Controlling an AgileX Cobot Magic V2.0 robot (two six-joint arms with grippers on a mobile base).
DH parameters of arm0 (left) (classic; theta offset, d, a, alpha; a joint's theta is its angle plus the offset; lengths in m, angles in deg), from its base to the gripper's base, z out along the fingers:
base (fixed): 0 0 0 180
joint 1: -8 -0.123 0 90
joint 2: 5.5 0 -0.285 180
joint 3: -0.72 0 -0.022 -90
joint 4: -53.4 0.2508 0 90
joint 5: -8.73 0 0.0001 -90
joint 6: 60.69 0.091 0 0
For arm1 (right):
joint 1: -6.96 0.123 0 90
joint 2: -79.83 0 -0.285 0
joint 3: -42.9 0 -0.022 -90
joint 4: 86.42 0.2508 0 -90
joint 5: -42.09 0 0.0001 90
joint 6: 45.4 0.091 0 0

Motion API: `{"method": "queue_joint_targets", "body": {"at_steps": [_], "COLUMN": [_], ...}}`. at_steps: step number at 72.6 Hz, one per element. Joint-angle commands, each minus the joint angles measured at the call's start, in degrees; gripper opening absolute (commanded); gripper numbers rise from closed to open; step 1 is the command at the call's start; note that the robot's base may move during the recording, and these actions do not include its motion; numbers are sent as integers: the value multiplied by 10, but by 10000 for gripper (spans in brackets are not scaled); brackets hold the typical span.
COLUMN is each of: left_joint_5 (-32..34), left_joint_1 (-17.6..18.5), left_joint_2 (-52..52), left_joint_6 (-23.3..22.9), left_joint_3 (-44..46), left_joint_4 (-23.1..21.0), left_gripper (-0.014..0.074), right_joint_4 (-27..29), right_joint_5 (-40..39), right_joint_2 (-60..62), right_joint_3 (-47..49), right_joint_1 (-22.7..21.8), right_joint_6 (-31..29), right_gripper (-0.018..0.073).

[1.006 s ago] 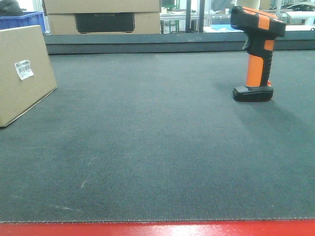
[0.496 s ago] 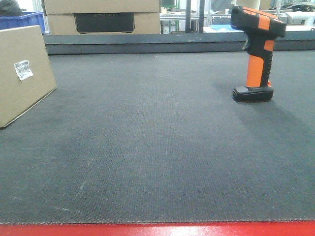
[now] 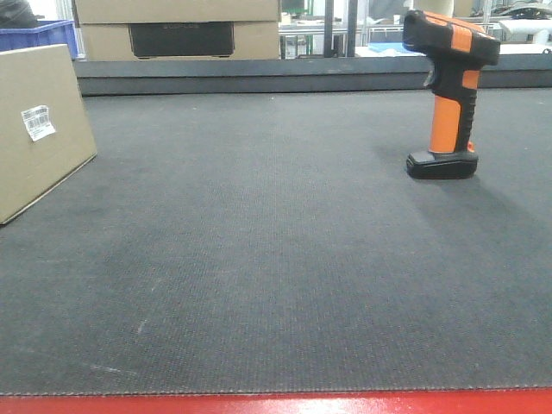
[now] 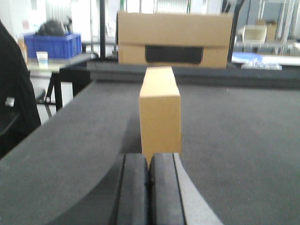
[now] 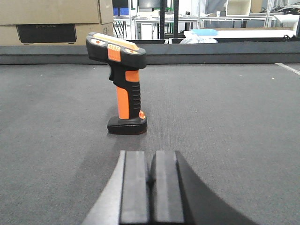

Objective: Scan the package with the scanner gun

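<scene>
- At the bottom edge of the left wrist view, the left pincer (image 4: 149,161) is closed, its two black pads pressed together with nothing between them.
- Straight ahead of it stands the package (image 4: 159,115), a plain tan cardboard box with its narrow end facing the camera. Its base is hidden behind the pads, so I cannot tell whether they touch.
- At the bottom of the right wrist view, the right pincer (image 5: 151,161) is also closed on nothing, pad against pad.
- Ahead of it and slightly left, clearly apart, the scanner gun (image 5: 123,89) stands upright on its flat black foot, with an orange handle and a black head with an orange stripe pointing left.
- Seen from the front, neither pincer is in view. The package (image 3: 39,129) sits at the far left of the desk (image 3: 276,259), partly cut off by the frame, with a small white barcode label (image 3: 38,122) on its broad face.
- The scanner gun (image 3: 448,95) stands at the right rear of the desk, well apart from the package.
- The desk is covered in a dark grey textured mat with a red front edge (image 3: 276,404).
- Beyond the desk are larger cardboard boxes (image 3: 181,30) with a dark panel, and a blue crate (image 3: 39,34) to their left.
</scene>
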Motion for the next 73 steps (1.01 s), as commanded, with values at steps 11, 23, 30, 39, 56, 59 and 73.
{"method": "queue_joint_targets", "body": {"at_steps": [11,23,30,39,56,59,73], "left_joint_5": [-91,-124,-159,-210,-215,-228,-354], "left_joint_1": [0,0,0,0,1,1,1], "left_joint_2": [79,215,304,421,564,575,647], "left_joint_6": [0,0,0,0,0,0,0], "left_joint_3": [104,186,248,339,455,472,605], "left_joint_4": [1,1,7,8,6,6,5], "left_gripper": [-111,-111,-111,-111,-111,-111,-111], "right_joint_4": [2,2,2,2,2,2,2], "right_joint_5": [-10,-10,-10,-10,-10,-10,-10], "right_joint_2": [2,2,2,2,2,2,2], "right_joint_3": [0,0,0,0,0,0,0], "right_joint_1": [-3,-3,-3,-3,-3,-3,-3], "right_joint_6": [-1,-1,-1,-1,-1,-1,-1], "right_gripper": [-168,-168,-168,-168,-168,-168,-168]}}
